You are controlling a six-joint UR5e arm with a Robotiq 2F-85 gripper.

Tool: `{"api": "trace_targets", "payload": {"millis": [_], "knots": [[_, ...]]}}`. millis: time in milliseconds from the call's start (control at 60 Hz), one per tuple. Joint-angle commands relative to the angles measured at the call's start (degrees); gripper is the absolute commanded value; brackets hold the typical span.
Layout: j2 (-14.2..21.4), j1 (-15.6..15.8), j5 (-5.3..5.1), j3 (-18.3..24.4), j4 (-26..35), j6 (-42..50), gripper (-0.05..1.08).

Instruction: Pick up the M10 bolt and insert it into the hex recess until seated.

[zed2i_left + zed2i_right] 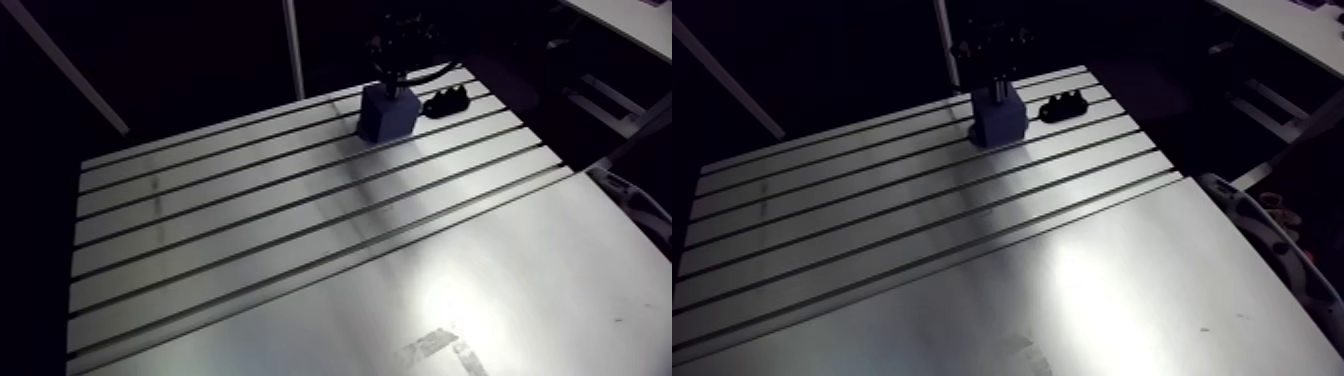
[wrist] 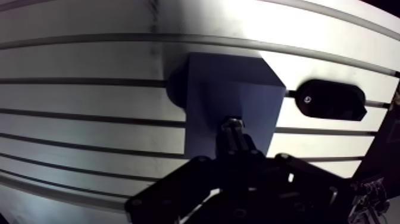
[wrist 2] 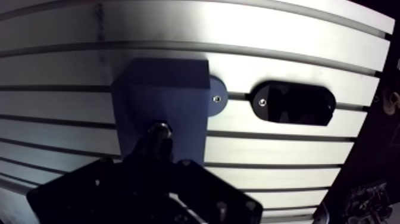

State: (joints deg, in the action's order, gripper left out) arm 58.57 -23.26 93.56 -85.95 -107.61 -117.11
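Fingers of your black gripper (image 2: 232, 138) clamp the silvery M10 bolt (image 2: 232, 124), axis aimed into the blue block (image 2: 226, 83) directly ahead.

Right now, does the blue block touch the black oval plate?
Apart. The wrist view shows bright table between the blue block and black oval plate.

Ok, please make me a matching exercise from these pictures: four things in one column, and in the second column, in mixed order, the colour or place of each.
Column A
1. block
2. oval plate
3. bolt
4. table

Column B
a. black, lying on the table beside the block
b. silver, with long slots
c. blue, standing on the table
d. held in the gripper, over the block

Pairs: 1-c; 2-a; 3-d; 4-b
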Motion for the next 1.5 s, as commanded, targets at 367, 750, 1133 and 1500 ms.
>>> {"api": "trace_targets", "payload": {"millis": [367, 750, 1133, 1500], "knots": [[0.00, -0.04, 0.00, -0.66, -1.07, -0.45, 1.08], [0.00, -0.04, -0.09, -0.75, -1.07, -0.54, 1.08], [0.86, -0.30, -0.16, 0.04, -0.98, -0.62, 1.08], [2.01, -0.23, -0.27, 0.39, -0.40, -0.80, 1.03]]}}
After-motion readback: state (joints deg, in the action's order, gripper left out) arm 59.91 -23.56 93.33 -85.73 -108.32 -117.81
